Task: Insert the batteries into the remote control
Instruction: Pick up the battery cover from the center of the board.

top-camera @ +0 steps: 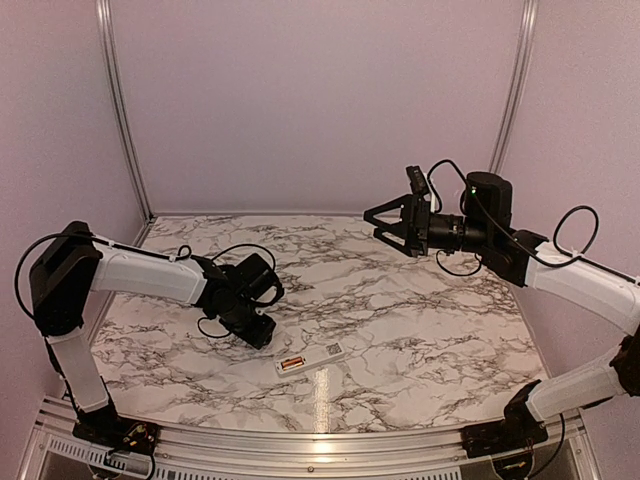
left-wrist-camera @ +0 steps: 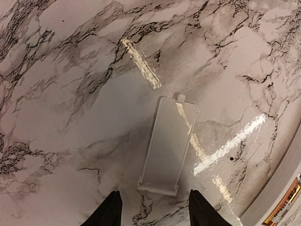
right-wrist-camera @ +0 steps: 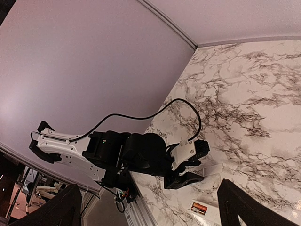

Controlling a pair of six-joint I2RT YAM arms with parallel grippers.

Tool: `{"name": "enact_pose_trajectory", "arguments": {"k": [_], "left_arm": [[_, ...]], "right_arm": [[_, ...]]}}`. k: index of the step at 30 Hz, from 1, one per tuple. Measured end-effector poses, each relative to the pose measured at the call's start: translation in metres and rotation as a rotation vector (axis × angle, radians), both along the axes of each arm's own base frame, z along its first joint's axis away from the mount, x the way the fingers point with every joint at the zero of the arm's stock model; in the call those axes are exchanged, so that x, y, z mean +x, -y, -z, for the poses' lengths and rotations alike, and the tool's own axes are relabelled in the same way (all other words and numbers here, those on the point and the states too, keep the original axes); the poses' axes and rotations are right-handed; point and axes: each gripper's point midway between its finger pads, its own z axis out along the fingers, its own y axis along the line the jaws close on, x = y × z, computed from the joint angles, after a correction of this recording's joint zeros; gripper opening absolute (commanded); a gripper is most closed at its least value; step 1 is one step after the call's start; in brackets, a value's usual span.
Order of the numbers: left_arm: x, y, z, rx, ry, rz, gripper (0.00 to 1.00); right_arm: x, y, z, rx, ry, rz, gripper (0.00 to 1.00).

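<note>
From above, my left end effector (left-wrist-camera: pixel 154 197), partly open, hid the flat white plastic cover (left-wrist-camera: pixel 168 146) it straddled. My right end effector (top-camera: pixel 373 223) hung wide open. The slim white remote control (top-camera: pixel 310 358) lay bay-up on the marbled desk (top-camera: pixel 420 320), holding a reddish-orange battery (top-camera: pixel 291 364); a second was indistinct.

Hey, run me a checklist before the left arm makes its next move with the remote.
1. Remote lies bay-up on the table: ok.
2. Batteries seated: one orange battery shows in the bay; a second one, cannot tell.
3. Left pincer open: ok.
4. White flat panel lies flat, lined up with the left pincer, not gripped: ok.
5. Right pincer open, raised off the table: ok.
</note>
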Motion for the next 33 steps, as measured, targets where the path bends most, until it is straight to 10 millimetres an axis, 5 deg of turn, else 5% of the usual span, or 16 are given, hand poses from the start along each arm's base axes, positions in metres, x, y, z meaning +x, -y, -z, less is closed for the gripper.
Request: {"name": "enact_pose_trajectory", "arguments": {"k": [19,33], "left_arm": [[0.009,0.008,0.009,0.049,-0.012,0.025,0.34],[0.007,0.008,0.010,0.049,-0.021,0.028,0.36]], "right_arm": [[0.002,0.002,0.000,0.001,0.000,0.005,0.99],[0.003,0.003,0.004,-0.002,-0.006,0.007,0.99]]}}
